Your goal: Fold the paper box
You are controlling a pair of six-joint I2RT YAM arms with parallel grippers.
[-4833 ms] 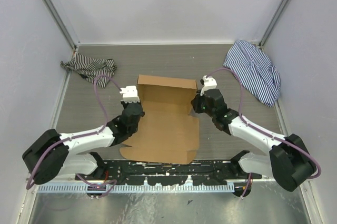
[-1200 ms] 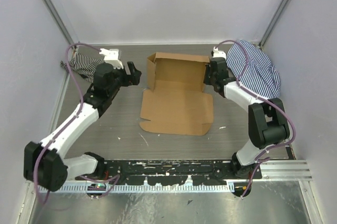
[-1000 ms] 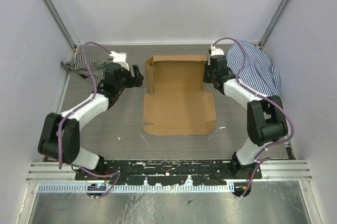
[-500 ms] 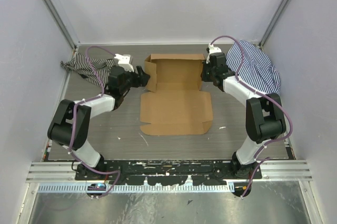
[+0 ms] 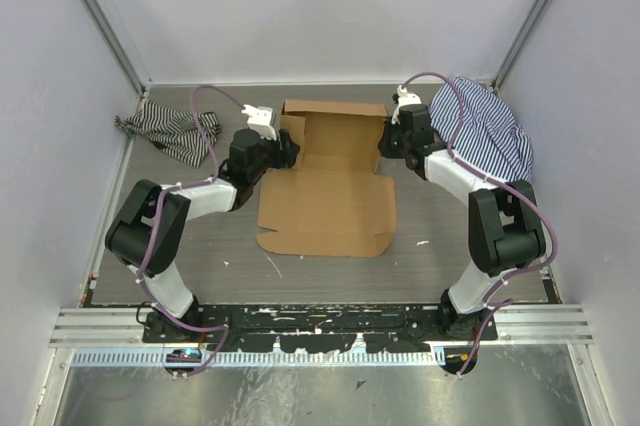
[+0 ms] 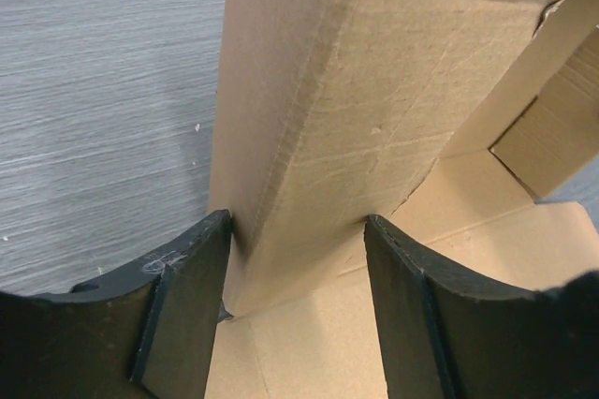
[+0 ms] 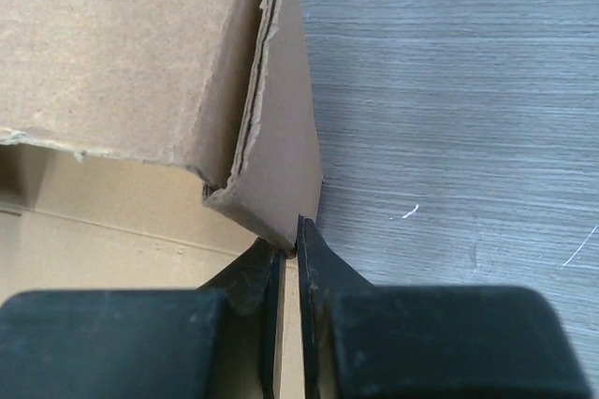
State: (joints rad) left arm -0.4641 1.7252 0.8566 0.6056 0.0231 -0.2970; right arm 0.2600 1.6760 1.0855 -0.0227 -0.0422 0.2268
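Top external view is showing the paper box (image 5: 325, 206) lying on the grey table (image 5: 200, 236), about midway between the two arms and towards the far side. Its wide near panel is lying flat, while the far wall and the two short side flaps are standing up. The left gripper (image 5: 285, 153) is reaching in at the box's left side flap, and the right gripper (image 5: 386, 143) is meeting the right side flap.

Seen from the left wrist, the fingers (image 6: 182, 296) are standing wide apart, straddling the upright left flap. The flap's fold seems to be brushing the left finger, though that is hard to confirm.

Seen from the right wrist, the fingers (image 7: 318, 273) are pressing almost together, clamping the thin bottom corner of the right flap where two cardboard layers are meeting.

A crumpled striped cloth (image 5: 170, 128) is lying at the far left. A larger striped cloth (image 5: 485, 131) is lying at the far right, just beside the right arm.
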